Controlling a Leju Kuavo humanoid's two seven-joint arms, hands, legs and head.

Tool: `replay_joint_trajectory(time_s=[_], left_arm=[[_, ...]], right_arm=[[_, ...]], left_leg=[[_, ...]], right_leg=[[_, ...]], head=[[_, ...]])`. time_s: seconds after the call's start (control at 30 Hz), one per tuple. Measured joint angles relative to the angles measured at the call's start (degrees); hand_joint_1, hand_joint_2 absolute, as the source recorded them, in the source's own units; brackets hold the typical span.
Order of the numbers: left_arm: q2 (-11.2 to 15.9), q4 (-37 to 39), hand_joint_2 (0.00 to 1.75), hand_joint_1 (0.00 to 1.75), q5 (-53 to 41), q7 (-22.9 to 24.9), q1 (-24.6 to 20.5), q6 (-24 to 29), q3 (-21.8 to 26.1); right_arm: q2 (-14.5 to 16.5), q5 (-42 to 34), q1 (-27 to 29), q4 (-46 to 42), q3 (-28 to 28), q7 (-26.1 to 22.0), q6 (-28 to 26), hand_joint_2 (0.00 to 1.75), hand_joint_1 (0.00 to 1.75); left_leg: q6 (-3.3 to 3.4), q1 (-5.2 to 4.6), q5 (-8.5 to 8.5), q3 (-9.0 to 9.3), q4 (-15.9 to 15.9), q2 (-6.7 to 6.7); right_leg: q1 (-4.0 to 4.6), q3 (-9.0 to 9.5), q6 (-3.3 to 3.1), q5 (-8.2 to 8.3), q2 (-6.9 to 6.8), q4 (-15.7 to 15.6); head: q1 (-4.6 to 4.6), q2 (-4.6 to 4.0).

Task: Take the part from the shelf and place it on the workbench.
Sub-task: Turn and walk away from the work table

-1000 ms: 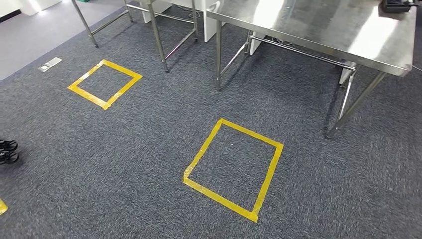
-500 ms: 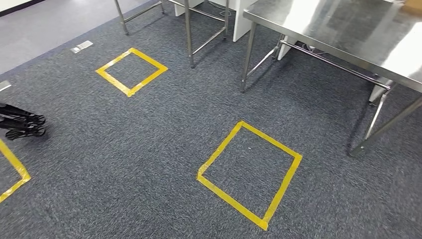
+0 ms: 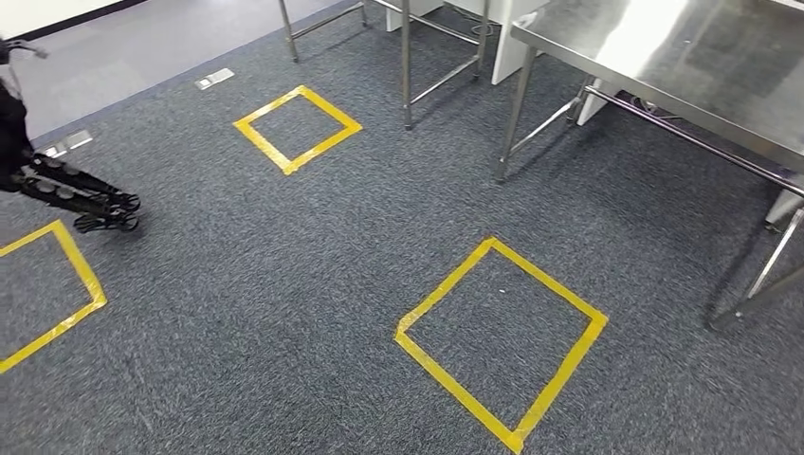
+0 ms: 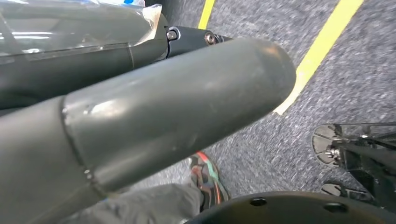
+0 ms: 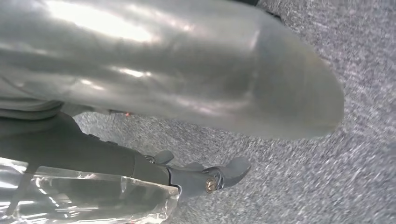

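At the far left of the head view, another robot with black legs stands on the grey carpet (image 3: 284,284), beside a partly seen yellow tape square (image 3: 83,275). A second tape square (image 3: 297,130) lies further off, near two floor sockets (image 3: 215,79). A third, larger tape square (image 3: 501,343) sits just short of the steel counter (image 3: 683,66) at the upper right, whose top shows bare metal. My left hand (image 4: 154,107) hangs over the carpet, with clear plastic film (image 4: 70,23) against its dark fingers and a person's multicoloured shoe (image 4: 208,179) below. My right hand (image 5: 177,70) has similar film (image 5: 84,196) by its fingers. I cannot tell whether either hand is spread, curled or holding something, nor whether the film wraps the part.
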Motion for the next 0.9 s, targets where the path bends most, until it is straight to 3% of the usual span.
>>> replay_joint_trajectory(time_s=[0.1,0.17,0.23,0.3,0.37,0.43,0.47,0.5,0.57,0.6,0.67,0.73,0.8,0.87,0.9], left_arm=[[-0.01,0.0,0.0,0.0,-0.05,-0.01,-0.14,0.0,-0.06],[-0.01,0.0,0.0,0.0,-0.08,-0.01,-0.26,-0.01,-0.17],[0.01,0.0,0.0,0.0,-0.08,0.08,-0.22,-0.03,-0.23],[-0.03,0.0,0.0,0.0,-0.05,0.33,-0.21,-0.1,-0.23],[-0.13,0.0,0.0,0.0,-0.01,0.6,-0.33,-0.18,-0.23],[-0.23,0.0,0.0,0.0,0.02,0.8,-0.36,-0.19,-0.23],[-0.29,0.0,0.0,0.0,-0.01,0.86,-0.33,-0.19,-0.23],[-0.33,0.0,0.0,0.0,-0.03,0.9,-0.29,-0.2,-0.23],[-0.41,0.0,0.0,0.0,-0.05,0.93,-0.27,-0.2,-0.23],[-0.44,0.0,0.0,0.0,0.01,0.95,-0.3,-0.19,-0.22],[-0.48,0.0,0.0,0.0,0.31,0.97,-0.29,-0.11,-0.21],[-0.47,0.0,0.0,0.0,0.6,0.99,-0.08,0.08,-0.19],[-0.49,0.0,0.0,0.0,0.68,1.01,0.06,0.27,-0.18],[-0.54,0.0,0.0,0.0,0.64,0.97,-0.09,0.33,-0.19],[-0.55,0.0,0.0,0.0,0.57,0.91,-0.15,0.32,-0.19]], right_arm=[[0.1,-0.01,-0.13,0.0,0.0,-0.01,0.0,0.0,0.0],[0.14,-0.02,-0.2,0.0,0.0,-0.02,0.0,0.0,0.0],[0.17,0.01,-0.38,0.0,0.01,-0.01,-0.02,0.0,0.0],[0.19,0.18,-0.48,0.01,0.02,0.09,-0.11,0.0,0.0],[0.16,0.42,-0.39,0.02,0.02,0.43,-0.22,0.0,0.0],[0.15,0.59,-0.3,0.02,0.02,0.84,-0.33,0.0,0.0],[0.11,0.65,-0.27,0.02,0.02,0.95,-0.42,0.0,0.0],[0.07,0.69,-0.25,0.02,0.02,1.04,-0.52,0.0,0.0],[-0.04,0.82,-0.24,0.01,0.04,1.09,-0.66,0.0,0.0],[-0.08,0.97,-0.23,0.0,0.06,1.07,-0.67,0.0,0.0],[-0.09,1.33,-0.26,0.01,0.27,0.99,-0.6,0.0,0.0],[-0.07,1.66,-0.44,0.01,0.63,0.95,-0.39,0.0,0.0],[-0.06,1.91,-0.55,0.01,0.88,0.94,-0.09,0.0,0.0],[-0.09,1.97,-0.47,0.0,0.95,0.96,0.08,0.0,0.0],[-0.12,1.95,-0.43,0.0,0.95,0.98,0.09,0.0,0.0]], left_leg=[[0.62,-0.25,4.09,6.66,-11.46,3.22],[1.04,-0.66,4.5,7.85,-13.75,4.15],[1.68,-0.75,5.01,7.75,-14.21,2.95],[2.55,-0.55,5.77,7.98,-15.17,1.75],[3.07,-0.47,6.23,7.9,-15.61,0.5],[3.15,-0.51,6.37,7.63,-15.58,-0.99],[3.12,-0.53,6.42,7.6,-15.57,-1.8],[3.06,-0.55,6.46,7.63,-15.55,-2.55],[2.85,-0.58,6.55,7.73,-15.51,-4.06],[2.62,-0.71,6.5,7.69,-15.36,-4.77],[2.02,-0.89,6.43,7.41,-15.15,-5.91],[1.31,-0.7,6.37,7.07,-14.94,-6.59],[0.74,-0.56,5.02,6.07,-12.91,-4.6],[0.29,-0.47,1.32,3.01,-6.52,-1.57],[0.07,-0.34,-0.58,1.08,-2.6,-0.88]], right_leg=[[0.43,0.53,0.34,-0.35,-1.5,0.05],[0.75,0.95,0.93,-0.46,-2.28,0.05],[0.75,1.11,1.59,-0.49,-2.79,-0.03],[0.58,0.25,1.94,-1.85,-0.45,2.08],[0.33,-2.97,1.66,-5.0,2.64,8.85],[0.3,-6.71,1.63,-7.27,3.38,15.92],[0.31,-7.39,1.93,-7.1,3.49,16.93],[0.32,-7.06,2.34,-6.12,3.64,15.89],[0.23,-3.66,3.07,-2.34,5.31,8.0],[0.2,-2.16,3.04,-0.78,6.38,4.15],[0.18,-0.7,2.47,0.66,7.65,0.09],[0.02,-0.35,1.49,0.89,6.65,-0.2],[-0.19,0.04,0.55,1.13,5.42,-0.4],[0.0,0.09,-0.2,1.08,3.95,-0.49],[0.19,0.08,-0.51,0.99,3.16,-0.48]], head=[[0.06,0.0],[0.3,0.0],[0.43,0.0],[0.49,0.0],[0.58,0.0],[0.59,0.0],[0.58,0.0],[0.58,0.0],[0.63,0.0],[0.66,0.0],[0.62,0.0],[0.56,0.0],[0.36,0.0],[0.04,0.0],[-0.09,0.0]])
